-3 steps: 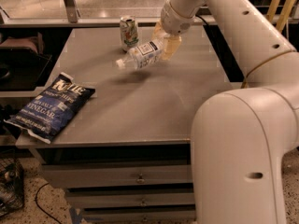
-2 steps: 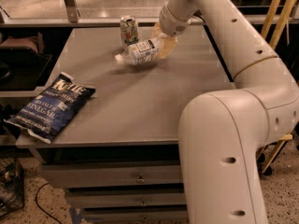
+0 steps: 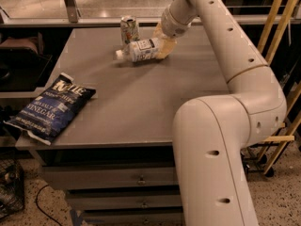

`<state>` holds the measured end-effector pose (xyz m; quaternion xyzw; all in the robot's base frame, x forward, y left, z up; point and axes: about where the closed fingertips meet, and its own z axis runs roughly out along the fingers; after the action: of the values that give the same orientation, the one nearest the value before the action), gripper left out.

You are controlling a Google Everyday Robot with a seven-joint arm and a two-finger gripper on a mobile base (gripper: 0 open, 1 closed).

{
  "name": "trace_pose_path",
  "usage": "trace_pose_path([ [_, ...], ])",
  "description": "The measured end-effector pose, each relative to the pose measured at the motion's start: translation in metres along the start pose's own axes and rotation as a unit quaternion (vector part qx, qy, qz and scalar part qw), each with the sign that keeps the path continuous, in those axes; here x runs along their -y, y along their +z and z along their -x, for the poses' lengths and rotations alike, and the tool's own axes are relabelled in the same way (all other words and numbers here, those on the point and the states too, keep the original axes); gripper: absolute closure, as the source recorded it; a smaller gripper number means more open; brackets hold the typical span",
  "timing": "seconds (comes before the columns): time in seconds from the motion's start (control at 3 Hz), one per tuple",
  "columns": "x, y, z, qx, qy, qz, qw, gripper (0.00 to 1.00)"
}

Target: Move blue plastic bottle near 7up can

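The blue plastic bottle (image 3: 139, 50) lies on its side at the far middle of the grey table (image 3: 136, 98), white cap pointing left, white label with a dark square facing up. The 7up can (image 3: 129, 29) stands upright just behind its cap end, a small gap away. My gripper (image 3: 162, 45) is at the bottle's right end, its yellowish fingers (image 3: 166, 48) closed around the bottle's base. The arm reaches in from the upper right.
A dark blue Kettle chip bag (image 3: 50, 106) lies at the table's left front corner. A metal rail and post (image 3: 69, 3) run behind the table. Drawers (image 3: 113, 178) sit under the tabletop. Wooden ladder legs (image 3: 277, 79) stand at the right.
My gripper has carried the bottle a little farther back and left, closer to the can. The bottle now rests lower, at the table surface.
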<state>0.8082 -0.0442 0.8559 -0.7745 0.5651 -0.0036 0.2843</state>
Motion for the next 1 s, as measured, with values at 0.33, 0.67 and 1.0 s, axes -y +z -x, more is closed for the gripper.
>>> trace_pose_path([
  [0.33, 0.0012, 0.0051, 0.0010, 0.001, -0.001, 0.000, 1.0000, 0.74],
  [0.67, 0.0013, 0.0091, 0.0015, 0.002, -0.001, 0.001, 1.0000, 0.50],
  [1.0, 0.0013, 0.0137, 0.0021, 0.003, -0.001, 0.002, 1.0000, 0.28],
])
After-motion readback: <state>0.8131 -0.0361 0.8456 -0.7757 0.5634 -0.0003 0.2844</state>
